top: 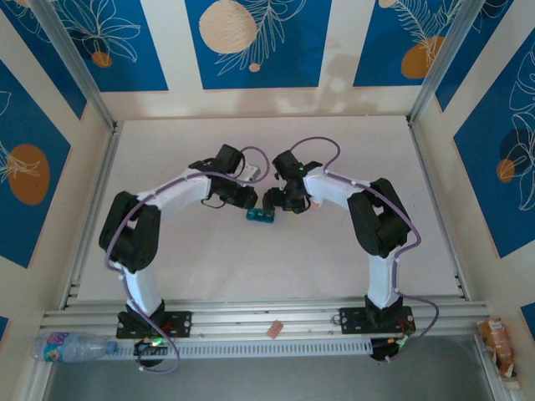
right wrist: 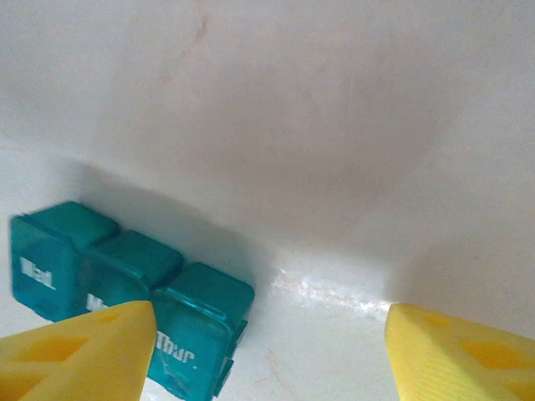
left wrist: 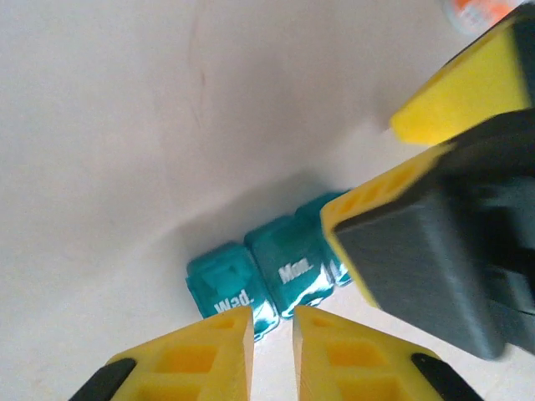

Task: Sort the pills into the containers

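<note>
Though translucent, containers [left wrist: 288, 263] closed, contents hidden.

Wht table [top: 292, 267], blue/cream leaf-print walls [top: 284, 50], prob. soft light.

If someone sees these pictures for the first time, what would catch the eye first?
From above, the left arm and right arm bend inward and nearly meet at mid-table over a small teal strip of containers. Close up, the yellow left gripper stands barely open near its Wed. end, while the right gripper spreads wide, one finger by the Thur. compartment.
</note>
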